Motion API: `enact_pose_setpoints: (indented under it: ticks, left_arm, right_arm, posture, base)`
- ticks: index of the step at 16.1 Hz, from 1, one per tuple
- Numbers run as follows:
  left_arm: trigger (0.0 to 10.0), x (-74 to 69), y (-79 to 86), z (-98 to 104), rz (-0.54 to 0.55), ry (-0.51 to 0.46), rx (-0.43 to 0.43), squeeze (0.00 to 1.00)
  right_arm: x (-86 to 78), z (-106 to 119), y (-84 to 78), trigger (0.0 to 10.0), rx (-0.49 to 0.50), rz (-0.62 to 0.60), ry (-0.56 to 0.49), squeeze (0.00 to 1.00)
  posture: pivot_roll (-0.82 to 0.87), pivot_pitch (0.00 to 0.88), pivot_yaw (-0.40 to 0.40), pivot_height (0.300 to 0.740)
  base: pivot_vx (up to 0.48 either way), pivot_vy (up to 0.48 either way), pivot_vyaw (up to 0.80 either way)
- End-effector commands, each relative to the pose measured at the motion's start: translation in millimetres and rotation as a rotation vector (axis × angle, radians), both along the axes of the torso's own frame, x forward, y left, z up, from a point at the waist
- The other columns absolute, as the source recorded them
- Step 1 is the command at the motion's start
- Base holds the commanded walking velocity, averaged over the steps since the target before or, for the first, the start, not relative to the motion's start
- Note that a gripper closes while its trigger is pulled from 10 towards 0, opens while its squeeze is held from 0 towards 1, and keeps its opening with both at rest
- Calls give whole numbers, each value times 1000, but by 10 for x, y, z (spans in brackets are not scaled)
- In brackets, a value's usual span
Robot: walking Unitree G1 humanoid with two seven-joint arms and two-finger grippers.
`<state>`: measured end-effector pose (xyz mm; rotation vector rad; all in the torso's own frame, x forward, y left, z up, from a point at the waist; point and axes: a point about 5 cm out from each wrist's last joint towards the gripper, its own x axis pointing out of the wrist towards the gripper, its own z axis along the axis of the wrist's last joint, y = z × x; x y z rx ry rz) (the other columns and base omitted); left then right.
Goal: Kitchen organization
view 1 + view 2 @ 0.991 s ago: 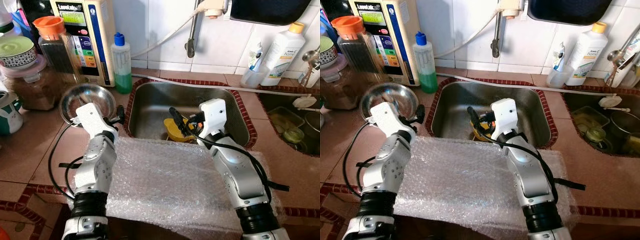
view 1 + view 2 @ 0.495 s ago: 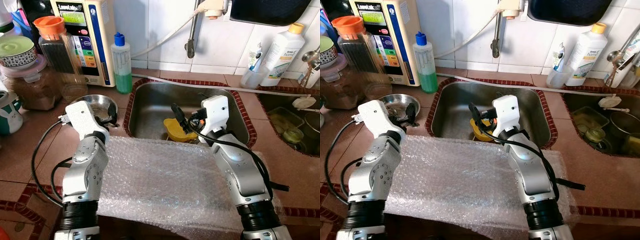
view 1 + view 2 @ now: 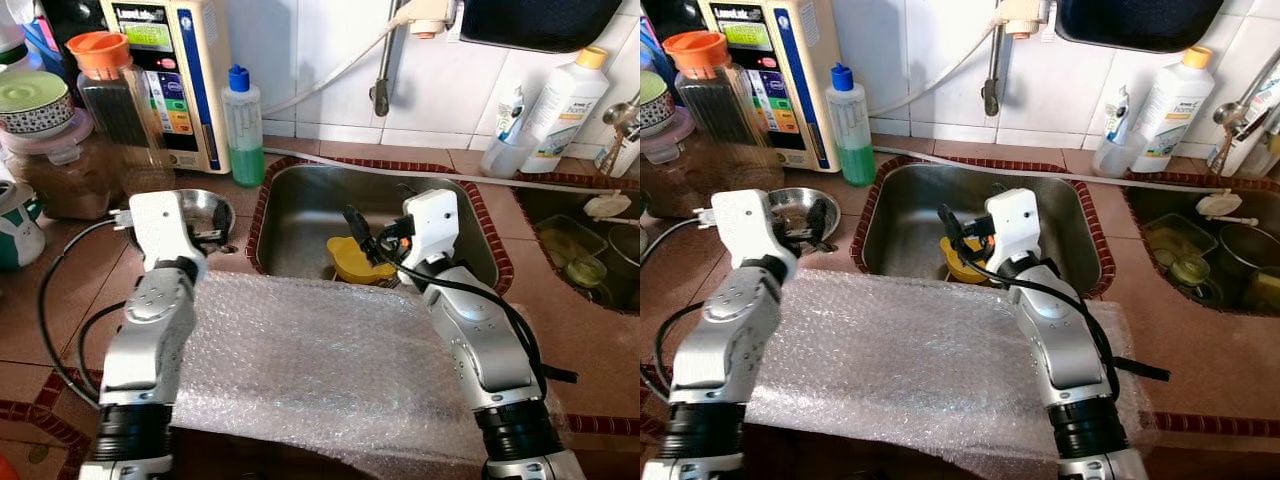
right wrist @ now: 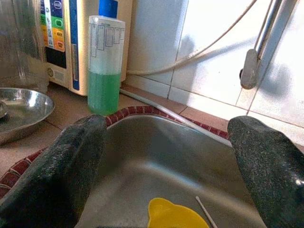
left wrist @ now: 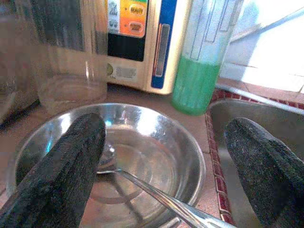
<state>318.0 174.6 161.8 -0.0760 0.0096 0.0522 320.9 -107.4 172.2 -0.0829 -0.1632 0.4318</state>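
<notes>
While bubble wrap (image 3: 330,370) covers the bench's (image 3: 60,290) front edge, sink (image 3: 300,215) behind it, steel bowl (image 5: 137,156) by the sink's left rim, yellow cup (image 4: 171,216) inside the sink, spoon (image 5: 156,199) in the bowl, left end effector (image 5: 161,161) wide over the bowl, right end effector (image 4: 166,171) wide above the cup.

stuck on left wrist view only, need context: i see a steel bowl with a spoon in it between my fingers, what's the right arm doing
Observer: The right gripper hangs open over the sink, above a yellow cup lying in the basin.
Operator: anything under my arms
Observer: A sheet of bubble wrap is spread over the counter's front edge, under both forearms.
Operator: what's left of the steel bowl
Observer: A tall jar with an orange lid stands behind the steel bowl, and a wide container of brown contents sits further left.
Operator: is my gripper touching the bowl
Observer: I cannot tell; the left gripper is open at the bowl's near rim.
</notes>
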Motion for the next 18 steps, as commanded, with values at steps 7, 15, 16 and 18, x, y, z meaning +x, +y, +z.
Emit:
enact_pose_setpoints:
  ticks: [7, 15, 16, 18]
  left_arm:
    - [10000, -227, -188, -14, -258, -176, 342, 0]
    - [10000, -131, -114, -317, -336, -155, 644, 0]
    - [10000, -104, -104, -328, -331, -155, 653, 0]
    - [10000, -21, -69, -360, -312, -144, 687, 0]
  right_arm:
    - [-10, 32, -65, 10000, -5, -15, -4, 1000]
    - [-5, 52, -68, 10000, 7, -34, -5, 1000]
    - [-11, 52, -72, 10000, 8, -36, -4, 1000]
    - [-25, 39, -77, 10000, 6, -40, -1, 1000]
  posture:
    - [60, 28, -41, 740]
    - [49, 33, -27, 740]
    - [41, 36, -23, 740]
    - [41, 36, -23, 740]
  base:
    - [0, 0, 0]
    - [0, 0, 0]
    - [0, 0, 0]
    - [0, 0, 0]
